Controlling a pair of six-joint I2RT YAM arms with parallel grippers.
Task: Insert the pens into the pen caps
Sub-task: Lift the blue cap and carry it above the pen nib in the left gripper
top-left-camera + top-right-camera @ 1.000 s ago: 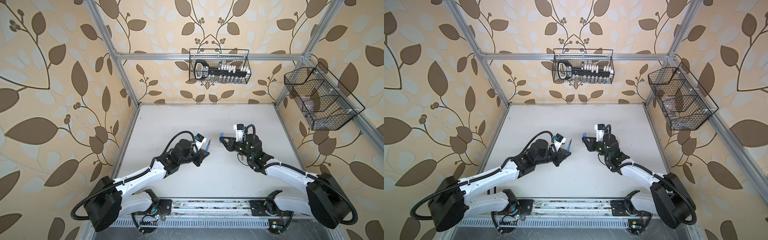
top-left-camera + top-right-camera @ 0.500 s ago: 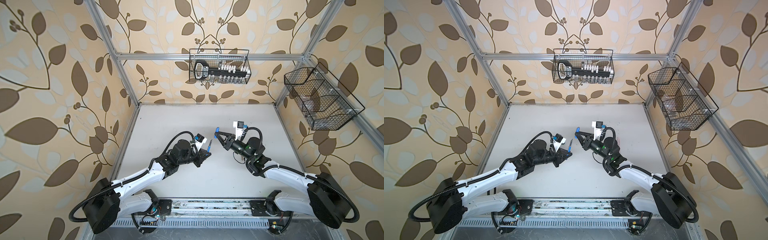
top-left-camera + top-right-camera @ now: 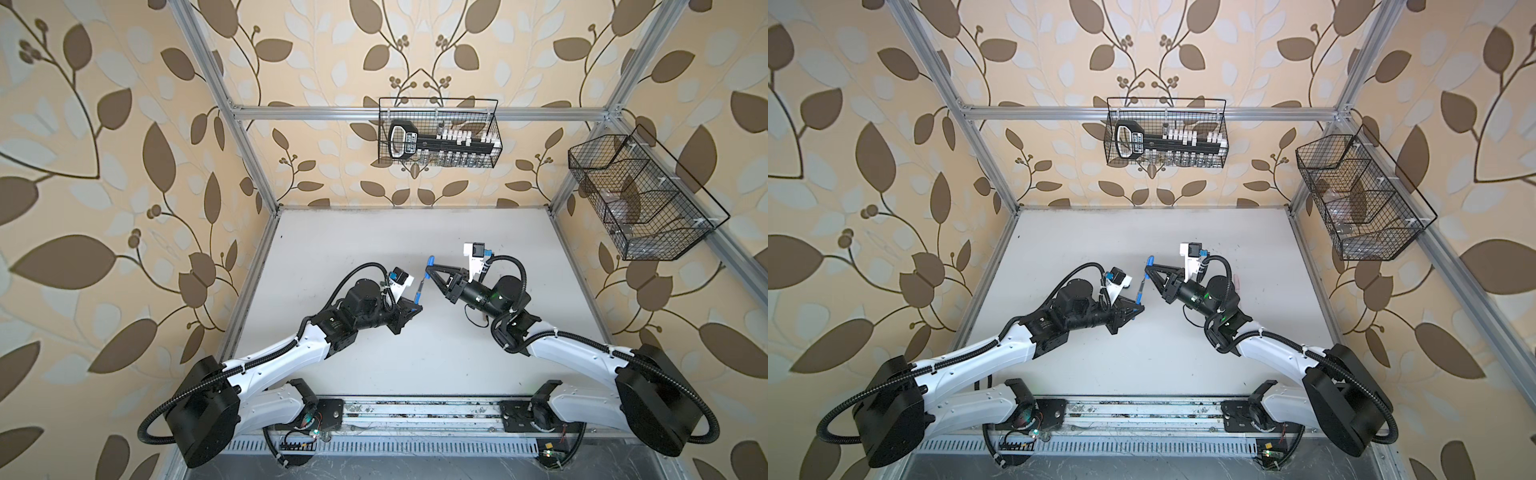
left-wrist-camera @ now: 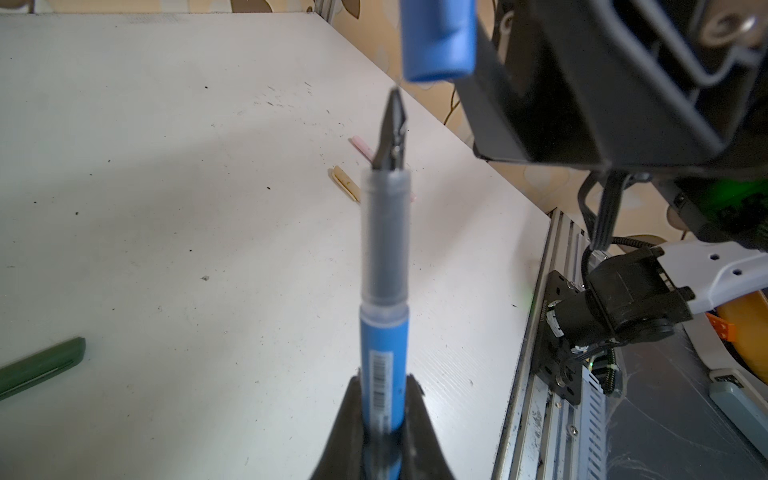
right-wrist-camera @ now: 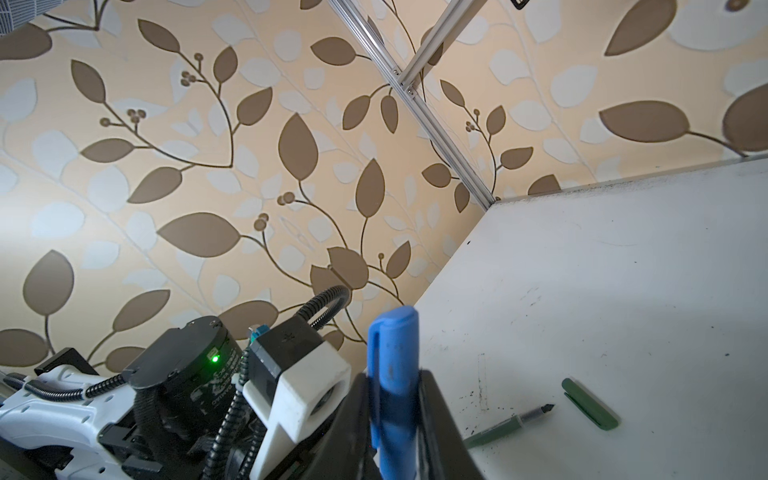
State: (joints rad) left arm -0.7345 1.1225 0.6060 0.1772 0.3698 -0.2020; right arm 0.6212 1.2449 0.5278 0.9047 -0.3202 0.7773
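My left gripper (image 4: 382, 386) (image 3: 416, 306) is shut on the barrel of the blue pen (image 4: 384, 266) (image 3: 419, 291), whose dark tip points up and away. My right gripper (image 5: 395, 382) (image 3: 430, 272) is shut on the blue pen cap (image 5: 392, 353) (image 3: 431, 261). In the left wrist view the blue pen cap (image 4: 438, 41) hangs open end down just beyond the pen's tip and slightly to one side, not touching it. On the table lie a green pen (image 5: 507, 428) and a green cap (image 5: 590, 409) (image 4: 41, 365). A tan piece (image 4: 345, 183) and a pale pink piece (image 4: 363, 147) lie partly hidden behind the blue pen.
The white table (image 3: 374, 241) is walled by an aluminium frame and leaf wallpaper. A wire basket (image 3: 438, 133) hangs on the back wall and another basket (image 3: 640, 195) on the right wall. A metal rail (image 3: 415, 409) runs along the front edge.
My right gripper swung left and up with the blue cap, bringing it over the pen's tip, then kept moving slowly left. The left gripper with the pen has barely moved.
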